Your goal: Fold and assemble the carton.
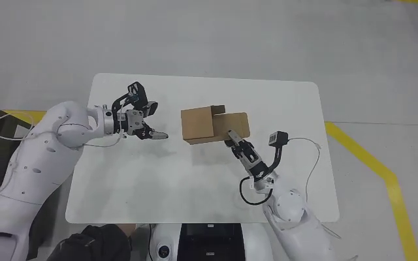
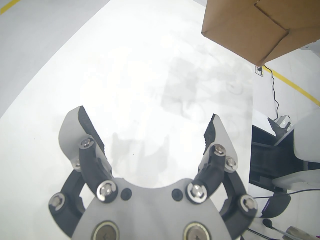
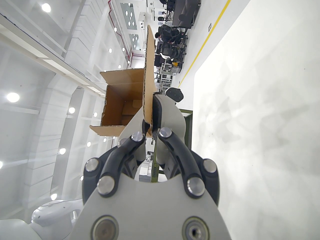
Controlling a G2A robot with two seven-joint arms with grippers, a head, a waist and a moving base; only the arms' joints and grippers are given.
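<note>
A brown cardboard carton (image 1: 206, 124) is held up above the middle of the white table (image 1: 163, 189), its open end toward the right with flaps spread. My right gripper (image 1: 231, 136) is shut on one flap (image 3: 148, 81) at the carton's near right side; in the right wrist view the flap's edge runs between the pads and the carton's open inside (image 3: 120, 103) shows beyond. My left gripper (image 1: 157, 135) is open and holds nothing, a short way left of the carton. In the left wrist view its fingers (image 2: 86, 126) stand wide apart over bare table, with the carton (image 2: 252, 18) ahead.
The table's right edge (image 1: 326, 150) lies beyond the right arm. A cable (image 1: 310, 163) hangs from the right wrist over the table's right side. Yellow floor tape (image 1: 379, 169) runs past the table. A person's dark sleeve (image 1: 98, 243) shows at the front edge.
</note>
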